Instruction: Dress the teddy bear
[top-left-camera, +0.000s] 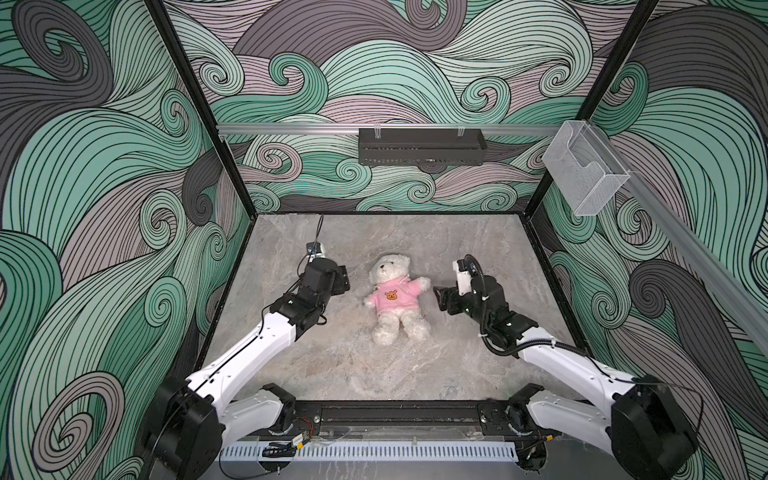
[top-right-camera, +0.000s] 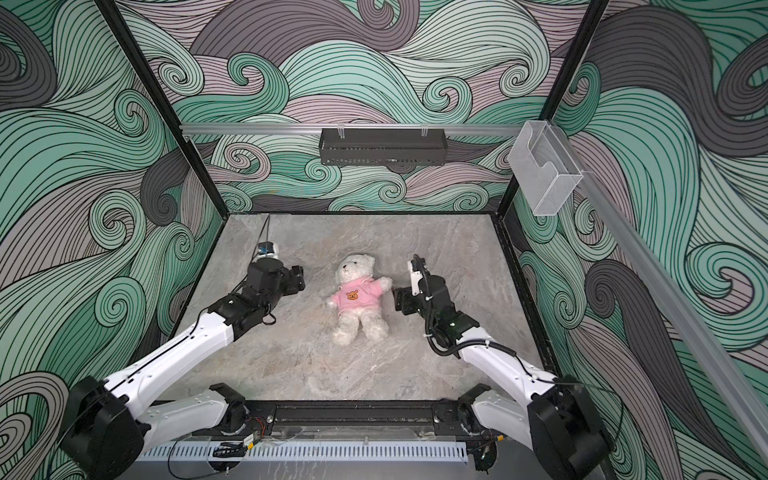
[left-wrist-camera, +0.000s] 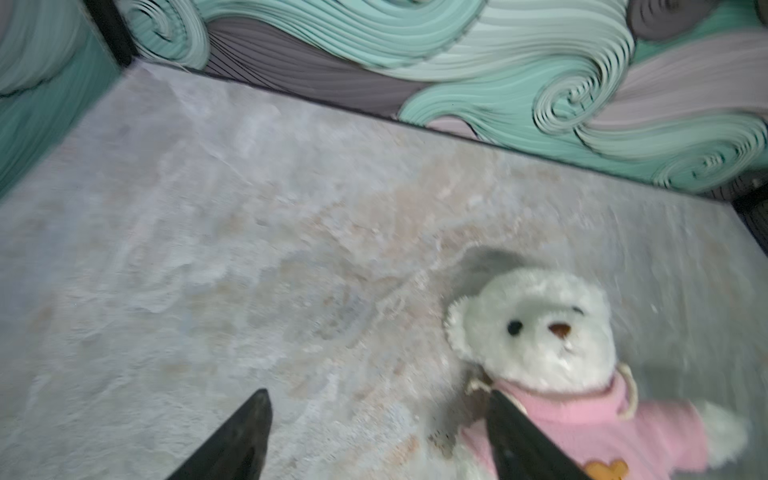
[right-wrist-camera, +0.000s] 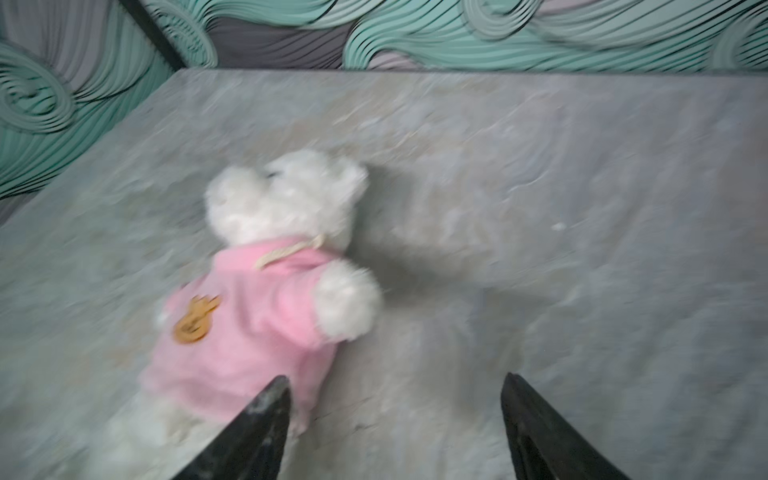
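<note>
Axis: fluffy white plush teddy bear (top-left-camera: 388, 270) lay head 12 o'clock, feet 6.
Left gripper (left-wrist-camera: 378, 392): spread, its 9 o'clock.
Right gripper (right-wrist-camera: 395, 376): spread, 3 o'clock, nearer.

You see a grey marbled tabletop (top-left-camera: 374, 365). Above its far edge, a black perforated basket (top-left-camera: 422, 146) hangs from an aluminium rail (top-left-camera: 291, 128) on the swirl-patterned wall (top-left-camera: 415, 62). Above its far right corner sits a silvery-white metal mesh holder (top-left-camera: 586, 172); along its near edge runs a white slotted cable duct (top-left-camera: 374, 451).
</note>
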